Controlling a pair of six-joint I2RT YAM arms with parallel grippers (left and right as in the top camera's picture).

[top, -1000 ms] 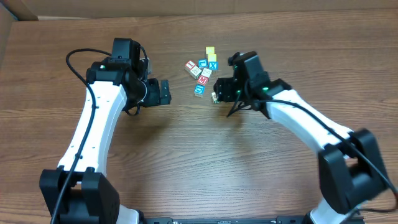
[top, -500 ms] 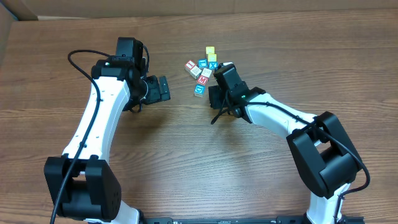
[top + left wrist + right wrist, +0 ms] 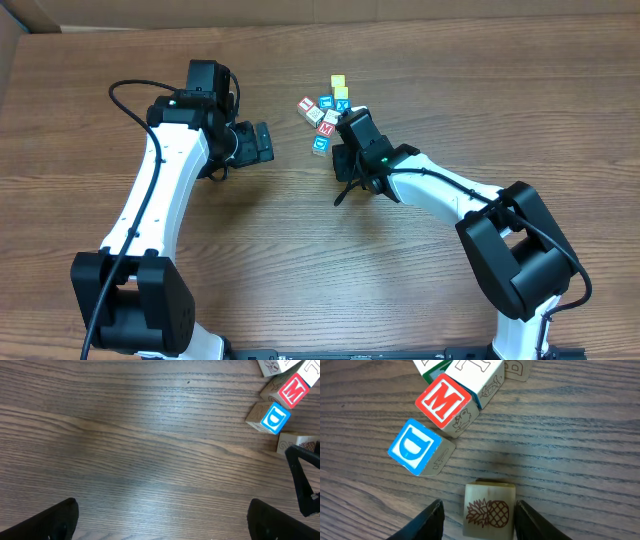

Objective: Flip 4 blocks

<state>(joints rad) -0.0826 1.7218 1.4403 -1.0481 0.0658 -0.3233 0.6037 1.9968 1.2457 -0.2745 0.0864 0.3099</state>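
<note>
Pineapple block (image 3: pixel 489 512) is lying on the bench (image 3: pixel 570 460), just apart from the cluster, pineapple face up. I am straddling it with the right pincer (image 3: pixel 479 506), jaws apart, not yet clamped. I judge this the grasp before a flip: close, lift, roll. D block (image 3: pixel 415 446) and M block (image 3: pixel 443 401) are crowding nearby. Left pincer (image 3: pixel 262 142) is hanging wide apart, empty.

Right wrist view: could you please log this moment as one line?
right gripper: open, straddling pineapple block | left gripper: open, empty | M block: untouched
</note>
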